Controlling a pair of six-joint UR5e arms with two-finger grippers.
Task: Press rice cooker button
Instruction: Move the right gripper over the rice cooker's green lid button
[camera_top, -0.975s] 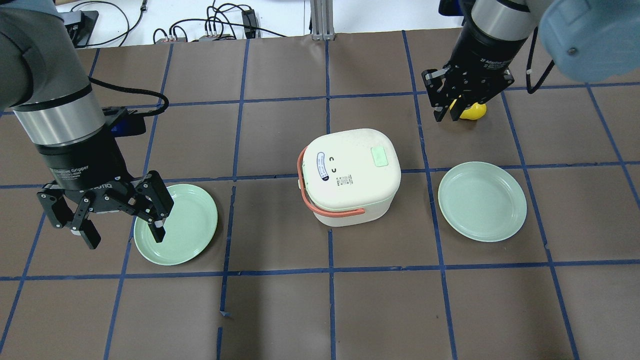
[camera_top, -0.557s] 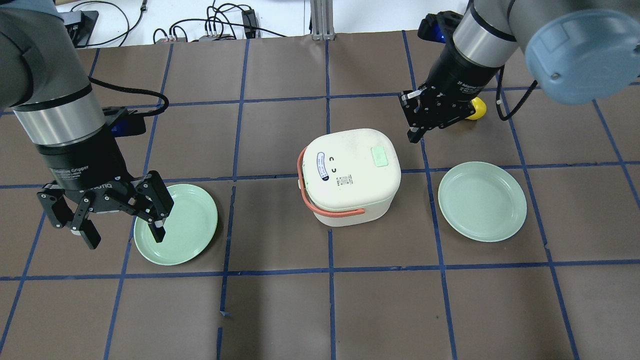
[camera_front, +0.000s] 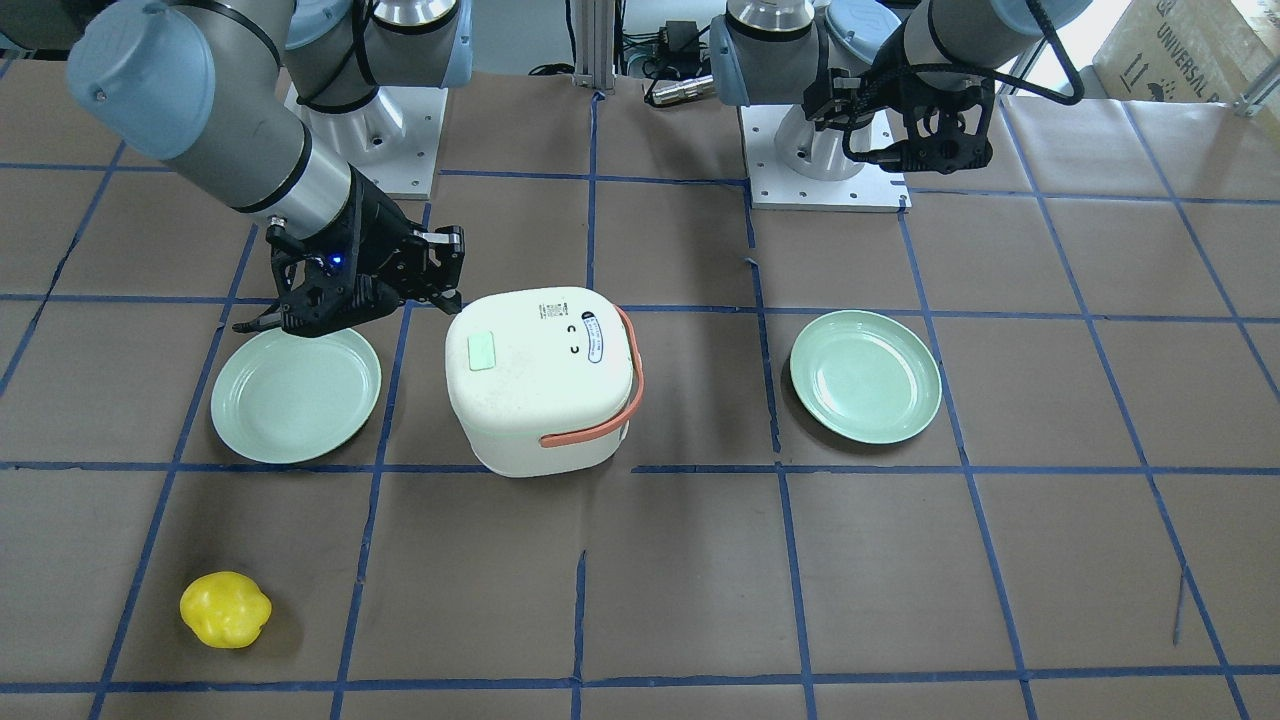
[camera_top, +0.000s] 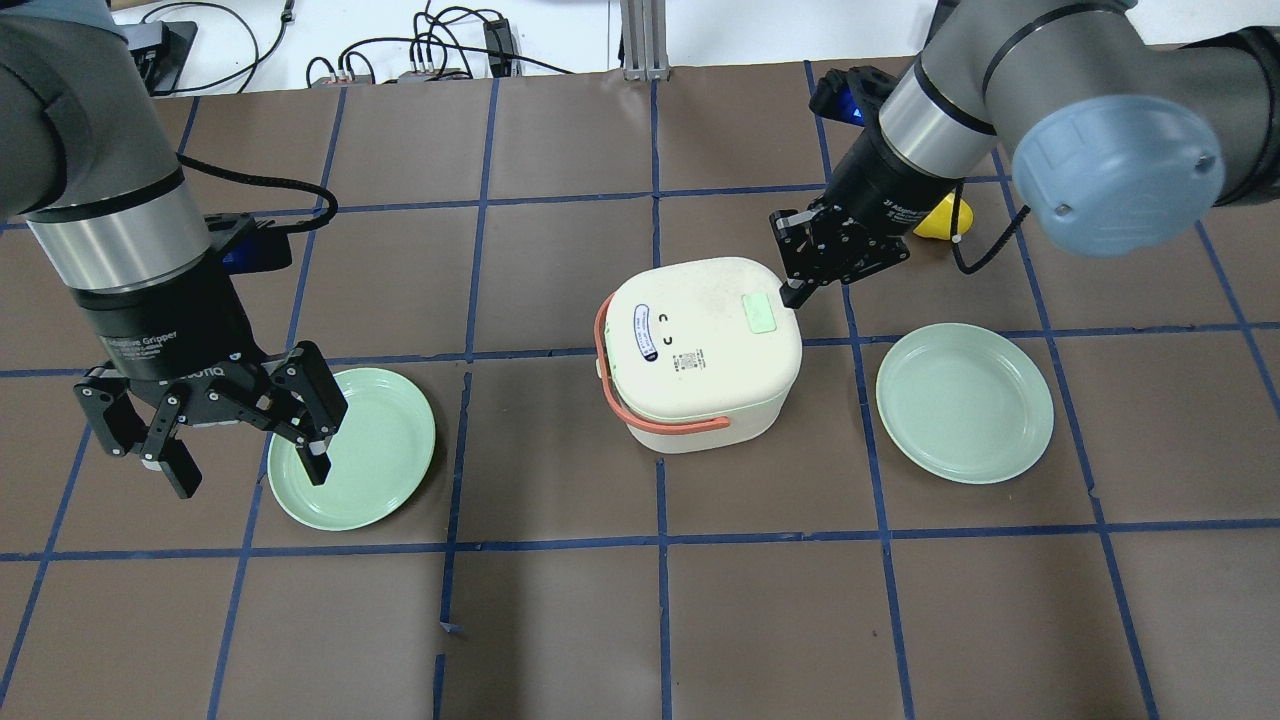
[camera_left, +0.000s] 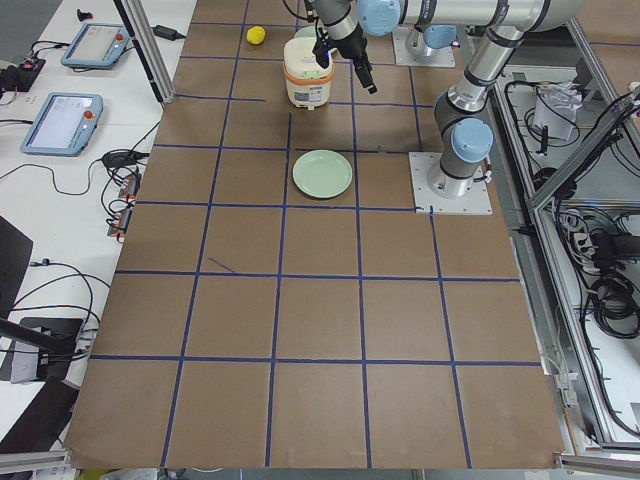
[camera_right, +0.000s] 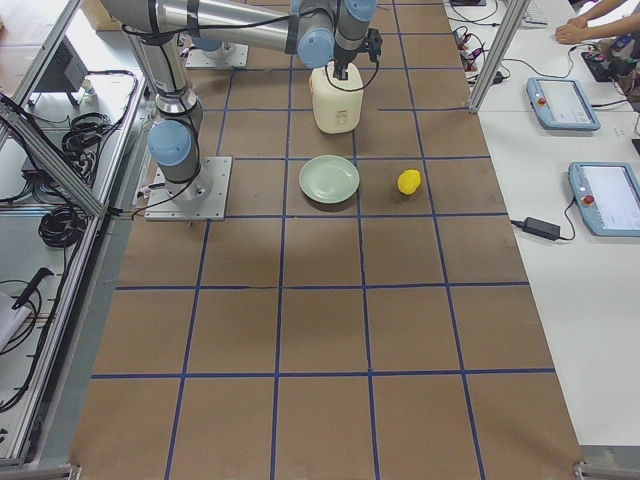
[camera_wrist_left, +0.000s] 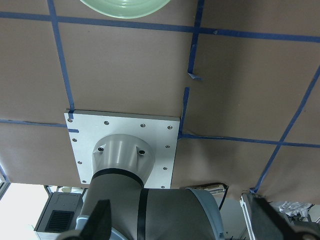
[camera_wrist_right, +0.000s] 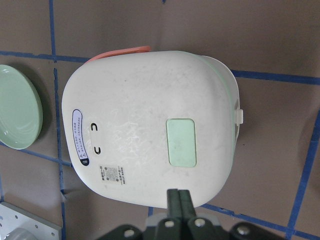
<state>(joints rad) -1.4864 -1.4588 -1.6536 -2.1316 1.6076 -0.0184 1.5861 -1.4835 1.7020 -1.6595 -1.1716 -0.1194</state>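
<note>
The white rice cooker (camera_top: 700, 350) with an orange handle stands mid-table, lid closed. Its pale green button (camera_top: 760, 313) is on the lid's far right part. It also shows in the front view (camera_front: 540, 380) with the button (camera_front: 482, 352), and in the right wrist view (camera_wrist_right: 150, 135) with the button (camera_wrist_right: 181, 142). My right gripper (camera_top: 793, 292) is shut and empty, its tips at the cooker's far right corner, just beside the button. In the right wrist view its closed tips (camera_wrist_right: 178, 197) point at the lid's edge. My left gripper (camera_top: 250, 478) is open and hovers over the left plate's edge.
A green plate (camera_top: 385, 450) lies left of the cooker and another (camera_top: 965, 403) lies to its right. A yellow lemon-like object (camera_top: 940, 218) sits behind my right arm. Cables lie beyond the table's far edge.
My right gripper has moved from above the yellow object leftward and nearer, to the cooker's far right corner. The left arm has not moved.
</note>
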